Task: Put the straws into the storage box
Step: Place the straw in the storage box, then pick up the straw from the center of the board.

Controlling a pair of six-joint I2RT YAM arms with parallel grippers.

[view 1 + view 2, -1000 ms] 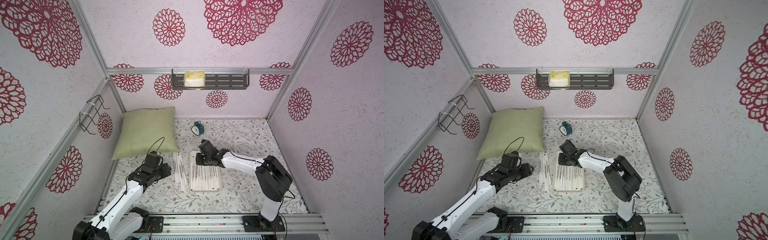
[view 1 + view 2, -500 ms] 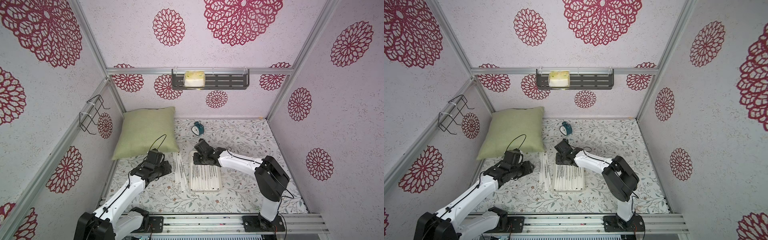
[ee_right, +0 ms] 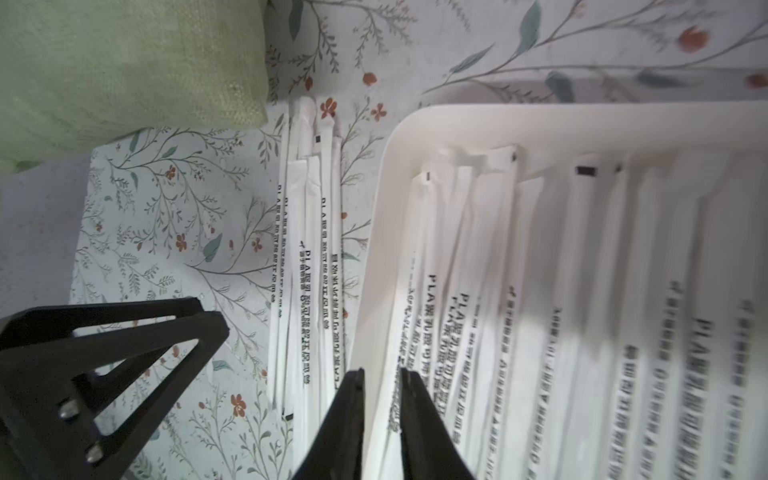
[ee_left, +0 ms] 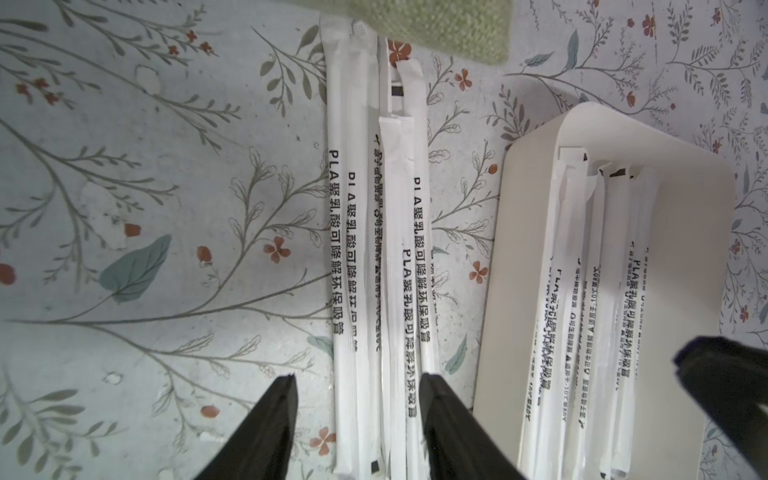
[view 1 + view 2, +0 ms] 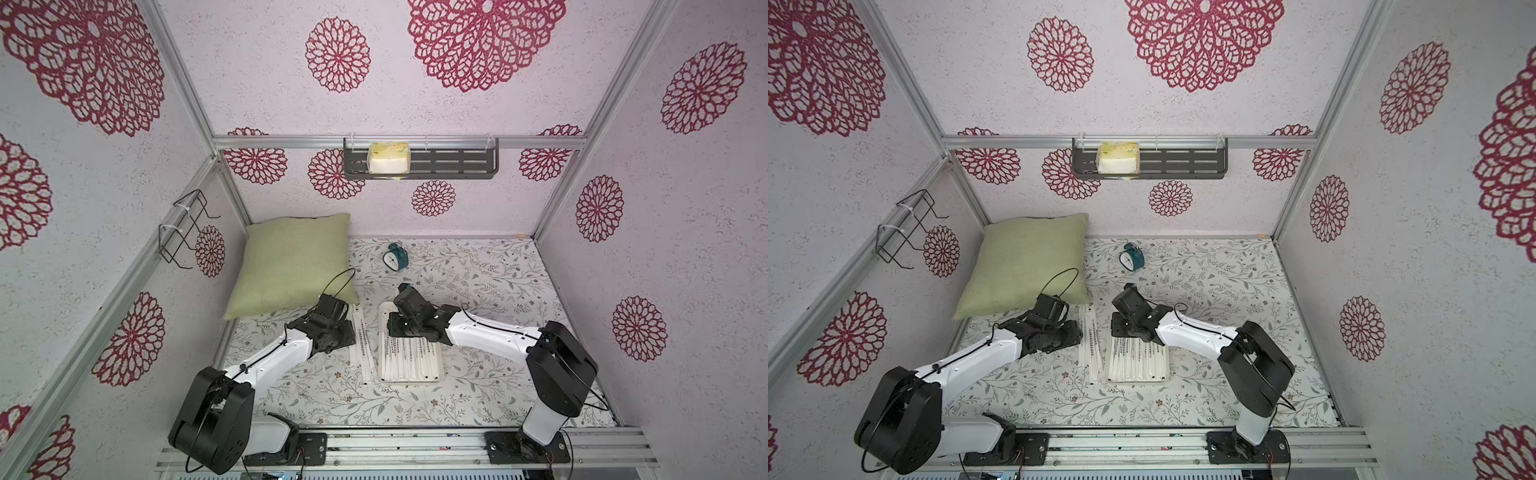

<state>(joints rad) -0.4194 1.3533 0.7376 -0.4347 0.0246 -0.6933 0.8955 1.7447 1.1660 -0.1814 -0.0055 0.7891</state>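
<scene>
Left wrist: I see my left end effector (image 4: 357, 376) with its jaws wide, one on either side of the loose straws (image 4: 374, 249) lying on the floral worktop (image 4: 145, 187).
Right wrist: my right end effector (image 3: 380, 372) shows a narrow slit between its jaws, at the storage box (image 3: 388, 174) side rim. I cannot tell whether it pinches anything.
Straws: the loose bunch lies just beside the box. The stored straws (image 3: 582, 270) lie side by side inside it, their print blurred here.
Top views: both show whole arms, the pillow (image 5: 291, 262), alarm clock (image 5: 395, 257) and wall shelf (image 5: 457, 164). Both sets of jaws are hidden under the wrists.
</scene>
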